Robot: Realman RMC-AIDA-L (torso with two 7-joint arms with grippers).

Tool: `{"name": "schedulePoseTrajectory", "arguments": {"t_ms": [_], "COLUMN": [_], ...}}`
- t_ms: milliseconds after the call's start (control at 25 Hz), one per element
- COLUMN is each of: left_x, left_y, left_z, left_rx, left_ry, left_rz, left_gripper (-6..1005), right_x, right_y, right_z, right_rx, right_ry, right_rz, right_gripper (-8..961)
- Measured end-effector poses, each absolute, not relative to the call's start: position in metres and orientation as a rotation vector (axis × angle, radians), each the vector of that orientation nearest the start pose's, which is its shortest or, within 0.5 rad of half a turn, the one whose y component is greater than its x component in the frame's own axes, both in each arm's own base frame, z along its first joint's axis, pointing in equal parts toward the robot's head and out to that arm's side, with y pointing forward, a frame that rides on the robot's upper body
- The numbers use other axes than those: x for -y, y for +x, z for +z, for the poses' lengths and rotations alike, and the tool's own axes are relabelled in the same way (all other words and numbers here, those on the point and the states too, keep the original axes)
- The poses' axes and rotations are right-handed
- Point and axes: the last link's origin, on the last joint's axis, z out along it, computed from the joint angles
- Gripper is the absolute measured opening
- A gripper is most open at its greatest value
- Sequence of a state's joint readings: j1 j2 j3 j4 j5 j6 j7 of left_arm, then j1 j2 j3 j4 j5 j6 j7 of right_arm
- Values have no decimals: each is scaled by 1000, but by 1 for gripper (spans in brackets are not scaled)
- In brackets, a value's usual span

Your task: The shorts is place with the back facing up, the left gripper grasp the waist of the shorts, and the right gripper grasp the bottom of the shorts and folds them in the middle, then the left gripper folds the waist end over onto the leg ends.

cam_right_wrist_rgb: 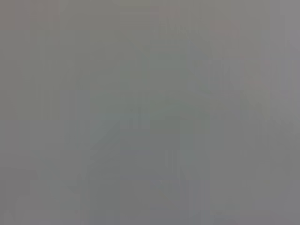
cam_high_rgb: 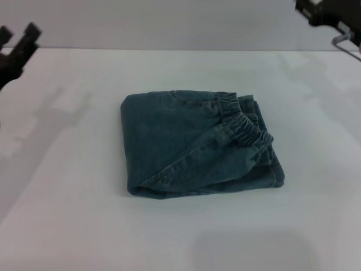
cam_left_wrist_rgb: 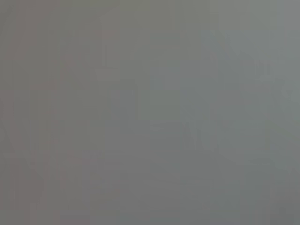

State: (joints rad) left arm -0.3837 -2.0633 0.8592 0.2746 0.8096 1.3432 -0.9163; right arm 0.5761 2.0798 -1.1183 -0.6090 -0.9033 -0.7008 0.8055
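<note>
From the head view I see the shorts [cam_high_rgb: 194, 144] folded into a compact, soft denim packet at the worktop's [cam_high_rgb: 67, 214] centre, ruched waist [cam_high_rgb: 243, 121] toward 3 o'clock. Both folds look done to me; only retreat remains. The left end effector [cam_high_rgb: 20, 42] sits at 10 o'clock, the right end effector [cam_high_rgb: 330, 14] at 2, their spread untellable. Both wrist views show blank grey

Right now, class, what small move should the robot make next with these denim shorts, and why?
Probably none beyond keeping both arms back: the shorts lie folded in a compact bundle, the waist on top at the robot's right. The left gripper and right gripper sit at the far corners, off the cloth.
</note>
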Motion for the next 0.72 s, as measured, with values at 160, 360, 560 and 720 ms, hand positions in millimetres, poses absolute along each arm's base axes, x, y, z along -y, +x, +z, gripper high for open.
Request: {"name": "schedulePoseTrajectory", "arguments": {"t_ms": [160,360,560,720], "left_x": [-320,-297,-281,-277], "left_y": [-337,-362,-376,-380], "left_z": [51,57,60,61], "left_rx": [744,747,737,742], "left_ry": [-1533,-1319,-1185,-1161], "left_rz": [-1171,-1124,-1073,-1062], "left_gripper": [818,817,817,816], "right_x": [-423,-418,-417,-415], "right_y": [246,260,273,277], "right_z": [48,56,66,69], "right_rx": [-289,-280,-361,-387], "right_ry": [-1658,-1479,-1367,-1333], "right_rz": [851,831,842,846], "right_gripper": [557,557,558,558]}}
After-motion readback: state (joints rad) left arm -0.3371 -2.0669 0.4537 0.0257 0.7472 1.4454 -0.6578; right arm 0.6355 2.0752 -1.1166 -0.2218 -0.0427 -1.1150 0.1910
